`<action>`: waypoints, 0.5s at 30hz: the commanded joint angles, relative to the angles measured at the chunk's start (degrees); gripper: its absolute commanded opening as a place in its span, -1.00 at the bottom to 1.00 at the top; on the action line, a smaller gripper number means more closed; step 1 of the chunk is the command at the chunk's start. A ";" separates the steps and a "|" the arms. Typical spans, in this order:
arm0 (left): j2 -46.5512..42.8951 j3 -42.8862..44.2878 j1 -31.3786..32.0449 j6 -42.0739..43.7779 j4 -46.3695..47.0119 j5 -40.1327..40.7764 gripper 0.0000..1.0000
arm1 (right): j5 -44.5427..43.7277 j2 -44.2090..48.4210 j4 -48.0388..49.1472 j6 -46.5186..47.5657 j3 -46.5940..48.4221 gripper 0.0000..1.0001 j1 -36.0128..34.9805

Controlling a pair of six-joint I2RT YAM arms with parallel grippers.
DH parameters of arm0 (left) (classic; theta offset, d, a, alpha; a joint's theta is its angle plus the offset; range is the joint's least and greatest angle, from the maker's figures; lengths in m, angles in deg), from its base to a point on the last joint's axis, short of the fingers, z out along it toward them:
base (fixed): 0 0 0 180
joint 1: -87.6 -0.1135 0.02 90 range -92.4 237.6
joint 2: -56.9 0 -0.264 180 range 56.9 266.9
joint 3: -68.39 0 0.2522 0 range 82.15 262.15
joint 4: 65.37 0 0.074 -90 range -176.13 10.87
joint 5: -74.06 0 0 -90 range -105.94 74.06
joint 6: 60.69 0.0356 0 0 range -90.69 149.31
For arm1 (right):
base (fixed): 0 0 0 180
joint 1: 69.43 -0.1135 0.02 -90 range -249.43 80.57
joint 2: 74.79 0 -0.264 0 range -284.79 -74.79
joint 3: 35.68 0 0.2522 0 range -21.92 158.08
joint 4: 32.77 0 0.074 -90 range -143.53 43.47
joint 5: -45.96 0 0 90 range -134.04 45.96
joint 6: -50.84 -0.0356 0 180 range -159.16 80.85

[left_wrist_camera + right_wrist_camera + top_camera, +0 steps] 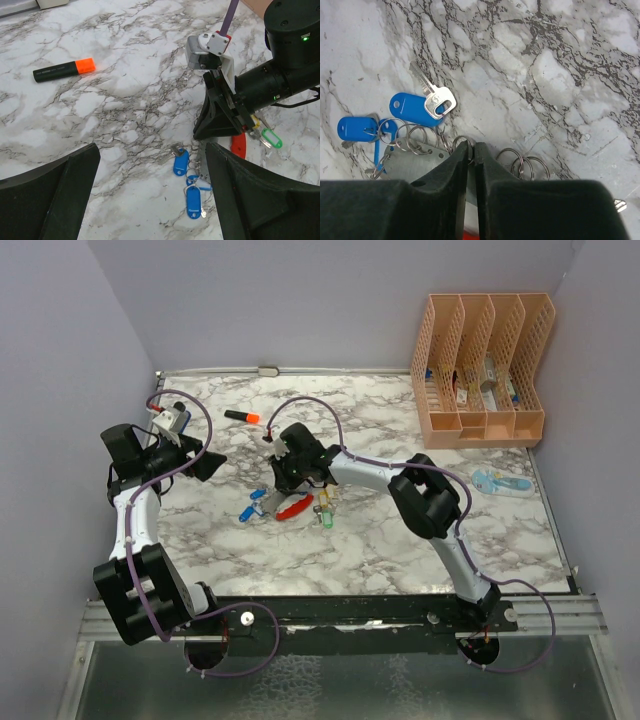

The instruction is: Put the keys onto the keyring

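The keyring [295, 508] lies mid-table, its red side [239, 145] toward the front and its silver-grey strip [415, 162] carrying small split rings. Blue-tagged keys [181, 162] lie at its left end, one with a silver key [436, 102] on top. A green-tagged key [270, 137] and a yellow one [322, 502] lie on its right. My right gripper [471, 147] slants down with its jaws pinched on the grey strip, a split ring at the tips. My left gripper [150, 190] hovers wide open to the left, holding nothing.
An orange-capped black marker [60, 71] lies at the back left of the keys. A peach desk organiser [480, 370] stands in the back right corner. A blue stapler [500, 483] lies near the right edge. More loose split rings [522, 162] sit right of my right fingers.
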 commanded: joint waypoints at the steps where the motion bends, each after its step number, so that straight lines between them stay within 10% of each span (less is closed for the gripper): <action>1: -1.48 -0.44 0.15 -0.35 1.17 0.34 0.80 | -2.67 2.30 -2.39 -0.19 -1.11 -0.81 -0.28; 15: -1.89 1.90 0.15 -2.25 0.63 -2.14 0.80 | -9.26 14.47 12.10 -1.98 -12.73 -0.98 -0.31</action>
